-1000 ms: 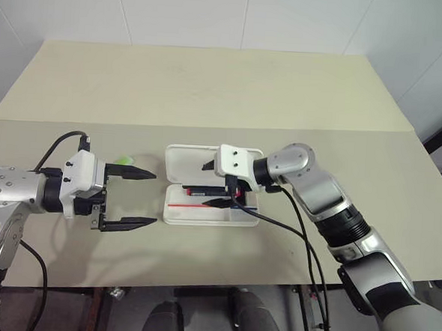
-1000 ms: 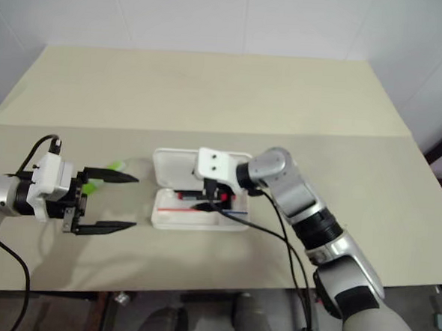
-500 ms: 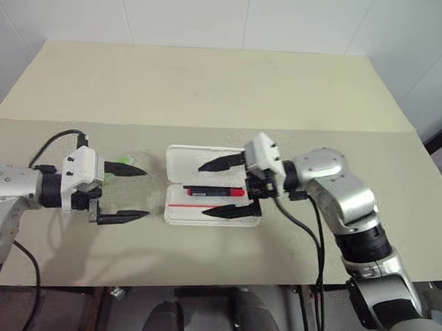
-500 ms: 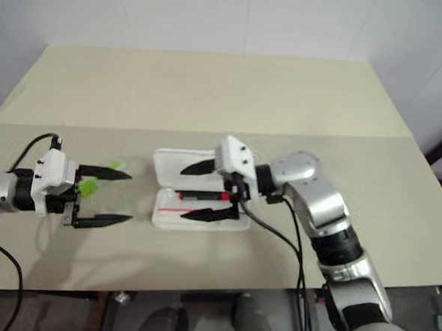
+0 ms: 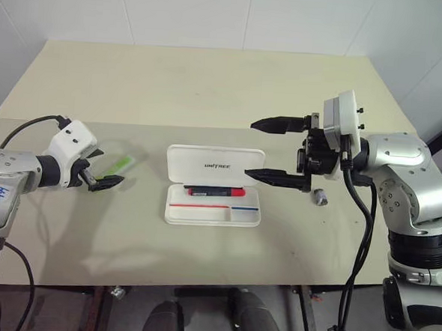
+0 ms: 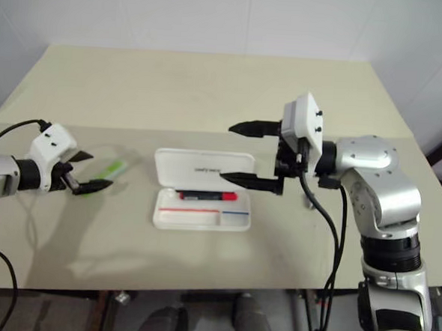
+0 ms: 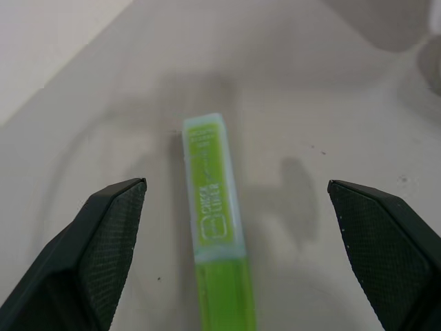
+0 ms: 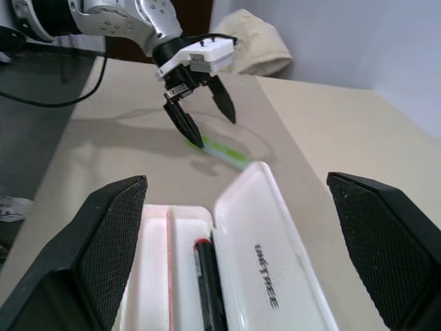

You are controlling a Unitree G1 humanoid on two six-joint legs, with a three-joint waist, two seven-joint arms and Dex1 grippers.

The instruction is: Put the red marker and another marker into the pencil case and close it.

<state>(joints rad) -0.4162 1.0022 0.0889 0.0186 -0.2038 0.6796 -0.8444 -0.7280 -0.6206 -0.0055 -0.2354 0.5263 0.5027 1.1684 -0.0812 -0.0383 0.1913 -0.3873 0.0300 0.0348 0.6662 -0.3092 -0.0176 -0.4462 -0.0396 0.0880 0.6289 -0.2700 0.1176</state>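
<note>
The white pencil case [image 5: 215, 167] lies open in the middle of the table, lid folded back with its dark lettering up. In its tray rests the red marker [image 5: 214, 190], black at one end. A lime-green marker [image 5: 120, 163] lies on the table left of the case. My left gripper [image 5: 101, 167] is open and tilted down at the green marker's near end; the marker [image 7: 213, 221] runs between its fingers [image 7: 103, 255]. My right gripper [image 5: 250, 148] is open and empty, level, raised above the case's right end.
A small grey cylinder [image 5: 320, 196] lies on the table right of the case, under my right hand. The beige table [image 5: 210, 90] reaches back to a white wall. My right arm's black cable hangs over the table's front right edge.
My right gripper drew out of the case, up and to the right, leaving the red marker in the tray. My left gripper moved left and tipped down over the green marker.
</note>
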